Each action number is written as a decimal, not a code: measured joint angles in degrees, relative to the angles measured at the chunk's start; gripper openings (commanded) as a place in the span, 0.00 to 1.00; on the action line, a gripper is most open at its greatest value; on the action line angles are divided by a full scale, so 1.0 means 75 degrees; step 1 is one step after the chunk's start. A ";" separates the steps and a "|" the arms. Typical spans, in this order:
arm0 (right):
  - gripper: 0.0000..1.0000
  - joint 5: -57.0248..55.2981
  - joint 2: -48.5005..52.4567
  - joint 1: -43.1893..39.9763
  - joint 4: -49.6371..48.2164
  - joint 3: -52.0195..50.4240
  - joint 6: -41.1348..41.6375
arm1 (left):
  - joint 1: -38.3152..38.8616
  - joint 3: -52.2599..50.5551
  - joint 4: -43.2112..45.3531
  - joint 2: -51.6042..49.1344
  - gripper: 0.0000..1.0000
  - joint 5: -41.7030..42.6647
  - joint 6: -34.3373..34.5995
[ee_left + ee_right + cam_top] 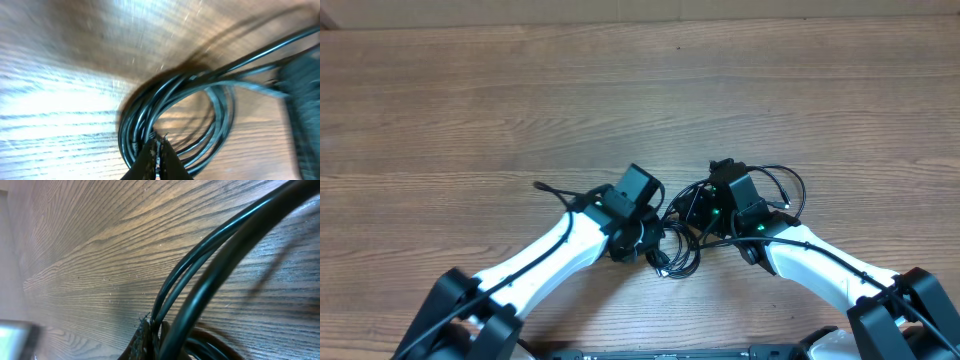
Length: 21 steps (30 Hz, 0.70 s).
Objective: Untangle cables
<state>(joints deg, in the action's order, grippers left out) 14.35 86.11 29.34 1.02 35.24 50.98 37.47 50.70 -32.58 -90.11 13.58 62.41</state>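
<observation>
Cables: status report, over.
Left gripper shut on cables. Right gripper shut on cables. Cables still one tangled bunch between grippers, on wood table. No other obstacle seen.

Overhead: noted left arm (550,255) coming in from the lower-left corner, white link slanting up to a black wrist near frame centre. Noted right arm (820,265) mirrored from the lower-right corner, green lights on its wrist. Found both wrists tipped down toward the tabletop (470,100), near each other. Saw left pincer (653,243) low beside its wrist; in its wrist view, fingertips (150,160) pressed together, only a thin slit between. Saw right pincer (698,212) just left of its wrist; in its wrist view, clamped on cables (210,265), one fingertip (142,340) at the bottom edge.
</observation>
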 measured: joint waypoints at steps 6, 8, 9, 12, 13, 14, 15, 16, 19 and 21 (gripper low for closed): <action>0.05 -0.0058 0.0000 0.0003 0.0009 0.0003 -0.0006 | -0.0111 0.0000 -0.0038 0.0192 0.49 -0.0125 -0.0082; 0.05 -0.0058 0.0000 0.0000 0.0015 0.0000 -0.0003 | -0.0093 0.0003 -0.0041 0.0192 0.42 -0.0052 -0.0082; 0.05 -0.0058 0.0000 0.0000 0.0015 0.0003 -0.0003 | -0.0093 0.0003 -0.0038 0.0192 0.37 -0.0041 -0.0085; 0.05 -0.0061 0.0000 0.0000 0.0044 0.0000 -0.0006 | -0.0041 0.0000 -0.0029 0.0192 0.25 -0.0055 0.0047; 0.05 -0.0064 0.0000 0.0000 0.0067 0.0003 -0.0003 | -0.0023 0.0000 -0.0020 0.0187 0.26 -0.0044 0.0064; 0.05 -0.0085 0.0000 0.0003 0.0099 0.0003 -0.0003 | 0.0006 0.0003 0.0000 0.0166 0.25 -0.0050 0.0105; 0.05 -0.0093 0.0000 0.0000 0.0140 0.0003 -0.0006 | 0.0006 0.0000 0.0023 0.0128 0.26 -0.0047 0.0134; 0.05 -0.0102 0.0000 0.0000 0.0172 0.0003 -0.0006 | 0.0006 0.0003 0.0052 0.0061 0.26 -0.0044 0.0154; 0.05 -0.0114 0.0000 0.0000 0.0277 0.0003 -0.0006 | 0.0006 0.0000 0.0125 -0.0245 0.25 0.0012 0.0236; 0.05 -0.0119 0.0000 0.0003 0.0286 0.0003 -0.0003 | 0.0006 0.0000 0.0262 -0.0507 0.22 0.0119 0.0268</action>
<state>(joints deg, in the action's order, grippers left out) 13.45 86.11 29.36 3.16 35.27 50.96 37.52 50.70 -30.61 -93.91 14.48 64.42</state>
